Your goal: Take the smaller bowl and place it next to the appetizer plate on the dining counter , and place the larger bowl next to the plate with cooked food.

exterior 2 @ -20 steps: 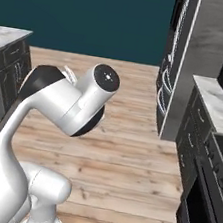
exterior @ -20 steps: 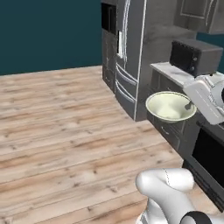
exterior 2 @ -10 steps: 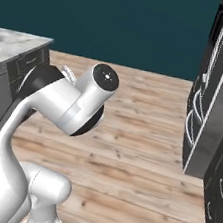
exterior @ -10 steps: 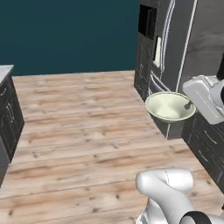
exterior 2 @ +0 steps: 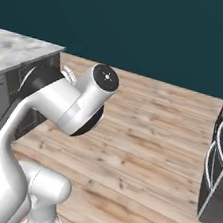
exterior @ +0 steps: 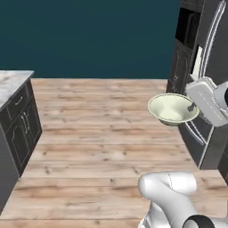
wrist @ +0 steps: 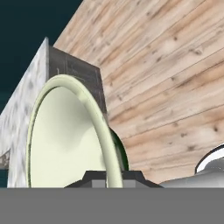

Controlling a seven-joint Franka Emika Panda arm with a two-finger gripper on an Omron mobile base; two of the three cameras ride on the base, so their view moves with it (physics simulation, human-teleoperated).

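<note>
Right now I have the gripper [exterior: 192, 108] clenched on the rim of a bowl [exterior: 173, 109], carried in the air well above the wooden floor [exterior: 102, 133]. From the left base view the bowl juts out to the left of the gripper, roughly level, with its pale greenish-cream inside facing up and a yellowish rim. I take it for the larger bowl, though with no second bowl beside it I cannot compare. From the hand view its rim [wrist: 103, 135] runs up from between the two finger tips, one pad on either side of the wall, and the hollow of the bowl opens to the left of the gripper.

Just behind and to the right of the gripper stands the dark refrigerator [exterior: 209, 53], its door handles close to the hand. Well off to the left of the gripper, across the open floor, sits a marble-topped bench [exterior: 11, 82] over dark grey cabinet doors; the same bench corner [wrist: 70, 70] shows past the bowl from the hand view.
</note>
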